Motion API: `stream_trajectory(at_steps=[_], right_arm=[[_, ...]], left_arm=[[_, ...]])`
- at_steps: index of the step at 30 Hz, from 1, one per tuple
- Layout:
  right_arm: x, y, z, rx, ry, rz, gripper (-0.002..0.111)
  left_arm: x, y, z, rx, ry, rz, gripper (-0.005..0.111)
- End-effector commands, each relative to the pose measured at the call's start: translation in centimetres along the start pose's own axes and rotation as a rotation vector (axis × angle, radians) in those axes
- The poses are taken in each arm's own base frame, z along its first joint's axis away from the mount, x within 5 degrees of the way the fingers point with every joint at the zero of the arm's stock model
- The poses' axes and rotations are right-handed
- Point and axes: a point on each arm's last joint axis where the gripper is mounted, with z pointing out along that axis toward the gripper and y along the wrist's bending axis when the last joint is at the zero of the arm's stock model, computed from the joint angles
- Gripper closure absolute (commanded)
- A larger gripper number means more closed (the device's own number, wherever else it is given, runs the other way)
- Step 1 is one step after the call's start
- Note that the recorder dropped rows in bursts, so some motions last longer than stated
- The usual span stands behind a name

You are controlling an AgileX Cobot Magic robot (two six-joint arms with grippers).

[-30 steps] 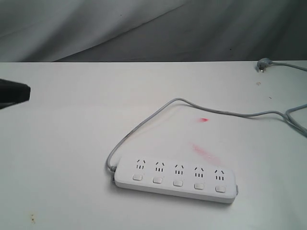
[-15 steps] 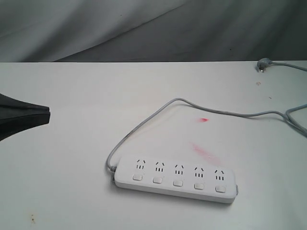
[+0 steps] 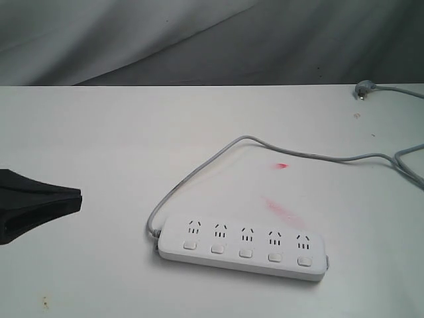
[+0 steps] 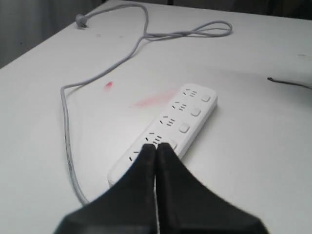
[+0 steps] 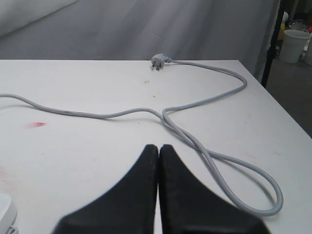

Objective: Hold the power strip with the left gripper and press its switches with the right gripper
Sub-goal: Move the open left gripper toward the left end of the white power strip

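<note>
On the table the power strip lies unheld, switches unpressed; left gripper and right gripper both clenched, empty.

A long, flat white plastic power strip with rounded corners lies on a matte white tabletop. Its top face carries a repeating pattern of five clusters of small dark socket slots in a row. On the near side of each cluster is one of five square white push-button switches, white on white. Its thin cord is pale grey, as is the plug at far right. Two marks stain the table just beyond the strip: a small bright red dab and a fainter pink smear. The creased cloth backdrop is grey, lighter toward the left. The left gripper is matte black; the right gripper is the same black.
</note>
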Motion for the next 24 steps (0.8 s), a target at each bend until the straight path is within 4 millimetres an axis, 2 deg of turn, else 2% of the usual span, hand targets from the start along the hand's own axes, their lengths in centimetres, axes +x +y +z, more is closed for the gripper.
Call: stream_trajectory(at_steps=[1, 11, 13, 15, 17, 19, 21, 24], right_arm=[[0.1, 0.0, 0.0, 0.005, -0.003, 0.006, 0.108], [0.1, 0.0, 0.0, 0.005, -0.003, 0.006, 0.108], [0.1, 0.0, 0.0, 0.005, -0.003, 0.006, 0.108], [0.1, 0.0, 0.0, 0.005, -0.003, 0.006, 0.108], [0.1, 0.0, 0.0, 0.005, -0.003, 0.006, 0.108], [0.1, 0.0, 0.0, 0.005, -0.003, 0.006, 0.108], [0.1, 0.0, 0.0, 0.005, -0.003, 0.006, 0.108], [0.1, 0.0, 0.0, 0.005, -0.003, 0.006, 0.108]], left_arm=[[0.4, -0.1, 0.0, 0.014, 0.032, 0.018, 0.107], [0.2, -0.4, 0.0, 0.054, 0.014, 0.016, 0.107], [1.2, 0.2, 0.6, 0.083, 0.046, -0.032, 0.107], [2.8, 1.4, 1.4, 0.164, 0.112, -0.084, 0.107], [4.2, 3.4, 2.1, 0.252, 0.195, -0.099, 0.107], [4.4, 5.3, 2.4, 0.275, 0.229, -0.075, 0.105], [4.3, 7.2, 2.7, 0.283, 0.254, -0.041, 0.098], [3.6, 9.9, 3.6, 0.305, 0.283, 0.036, 0.076]])
